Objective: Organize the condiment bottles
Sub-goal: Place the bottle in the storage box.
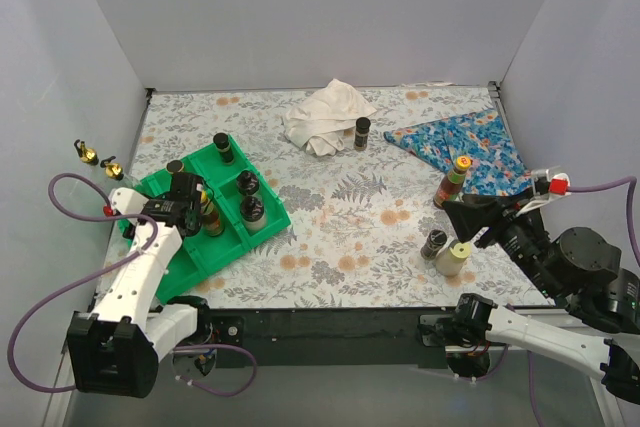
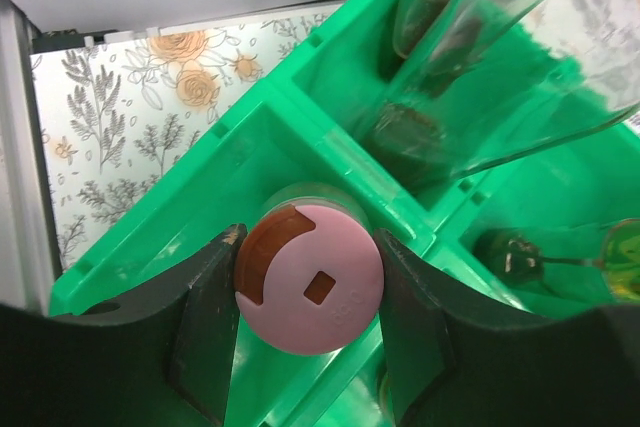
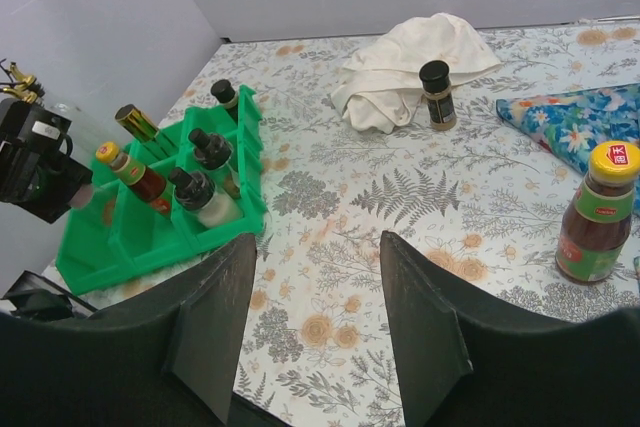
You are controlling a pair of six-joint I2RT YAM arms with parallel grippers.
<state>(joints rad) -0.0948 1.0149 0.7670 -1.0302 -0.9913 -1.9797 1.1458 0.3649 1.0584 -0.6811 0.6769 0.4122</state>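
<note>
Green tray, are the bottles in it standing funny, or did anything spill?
No. In the green tray, the yellow-capped sauce bottle and the two black-capped bottles beside it stand straight. No spill or breakage shows.

I read the tray point(image 2: 300, 127) as glossy green plastic; the cap point(image 2: 310, 292) of the bottle point(image 2: 330, 190) in it is matt pink plastic, the jaws matt black. Beyond the tray, the cloth point(image 1: 325, 115) looks soft, crumpled.
</note>
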